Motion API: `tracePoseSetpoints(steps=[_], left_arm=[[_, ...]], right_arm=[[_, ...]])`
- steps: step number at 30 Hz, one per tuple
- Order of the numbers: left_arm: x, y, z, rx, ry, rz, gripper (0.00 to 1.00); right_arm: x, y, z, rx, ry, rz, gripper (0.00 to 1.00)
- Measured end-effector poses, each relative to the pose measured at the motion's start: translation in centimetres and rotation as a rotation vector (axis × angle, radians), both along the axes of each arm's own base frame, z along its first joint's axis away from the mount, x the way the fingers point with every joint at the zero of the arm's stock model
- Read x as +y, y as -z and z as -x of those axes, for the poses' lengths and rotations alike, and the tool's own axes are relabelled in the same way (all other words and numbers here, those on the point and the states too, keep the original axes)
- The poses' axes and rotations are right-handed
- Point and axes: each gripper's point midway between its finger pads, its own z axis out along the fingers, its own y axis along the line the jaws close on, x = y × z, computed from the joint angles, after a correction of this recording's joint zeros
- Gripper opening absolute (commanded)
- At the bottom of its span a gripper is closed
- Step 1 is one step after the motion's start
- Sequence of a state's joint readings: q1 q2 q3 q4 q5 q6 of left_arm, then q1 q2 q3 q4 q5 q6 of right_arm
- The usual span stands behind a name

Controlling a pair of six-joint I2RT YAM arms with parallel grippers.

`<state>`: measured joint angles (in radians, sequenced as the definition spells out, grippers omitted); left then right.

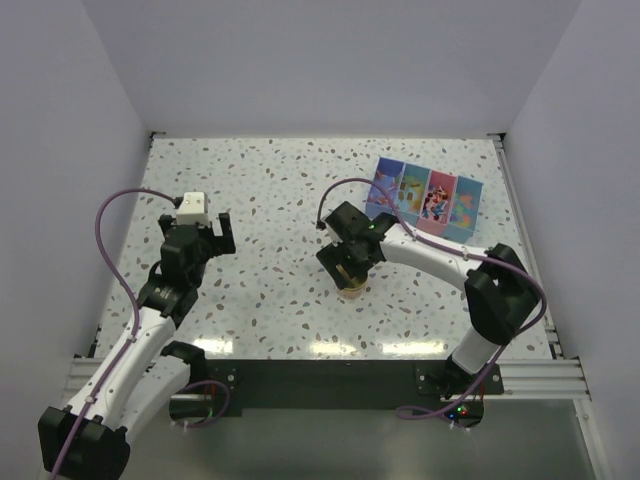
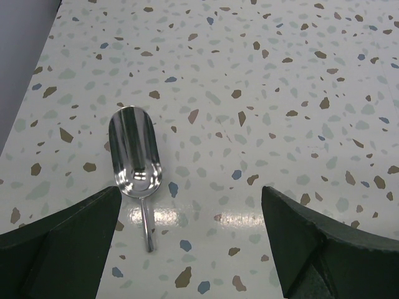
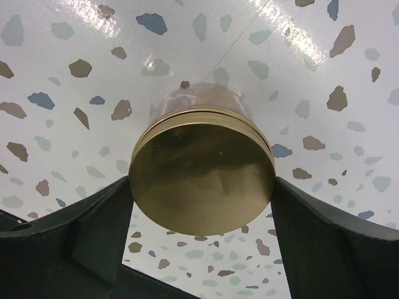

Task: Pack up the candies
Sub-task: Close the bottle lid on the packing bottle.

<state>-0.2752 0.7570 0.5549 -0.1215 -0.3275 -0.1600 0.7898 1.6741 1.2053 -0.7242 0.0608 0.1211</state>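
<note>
My right gripper [image 1: 350, 275] is shut on the tan lid of a small clear round jar [image 3: 201, 171] that stands on the table; its fingers [image 3: 93, 227] press the lid from both sides. I cannot make out what is inside the jar. My left gripper [image 2: 190, 202] is open and empty, well above the table. A shiny metal scoop [image 2: 134, 156] lies just ahead of its left finger, bowl pointing away. No loose candies show clearly. A blue and pink compartment box [image 1: 425, 200] at the back right shows mixed bright colours inside.
White walls close the table on three sides. The box stands just behind my right arm. The left arm [image 1: 190, 250] hides the scoop in the top view. The speckled tabletop [image 1: 280, 200] lies between the arms.
</note>
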Motion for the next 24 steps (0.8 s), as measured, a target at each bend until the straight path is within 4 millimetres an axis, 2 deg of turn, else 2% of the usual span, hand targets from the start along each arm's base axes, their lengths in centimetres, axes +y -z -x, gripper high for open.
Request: tracePoseSetpoints(steps=[21,24], left_arm=[[0.02,-0.17,0.04,-0.006,0.0,0.002,0.99],[0.02,-0.18,0.03,-0.006,0.0,0.002,0.99]], right_arm=[[-0.36,0.02,-0.78,-0.084,0.131,-0.05,0.68],[-0.48,0.03,-0.93,-0.097,0.177,-0.059,0.71]])
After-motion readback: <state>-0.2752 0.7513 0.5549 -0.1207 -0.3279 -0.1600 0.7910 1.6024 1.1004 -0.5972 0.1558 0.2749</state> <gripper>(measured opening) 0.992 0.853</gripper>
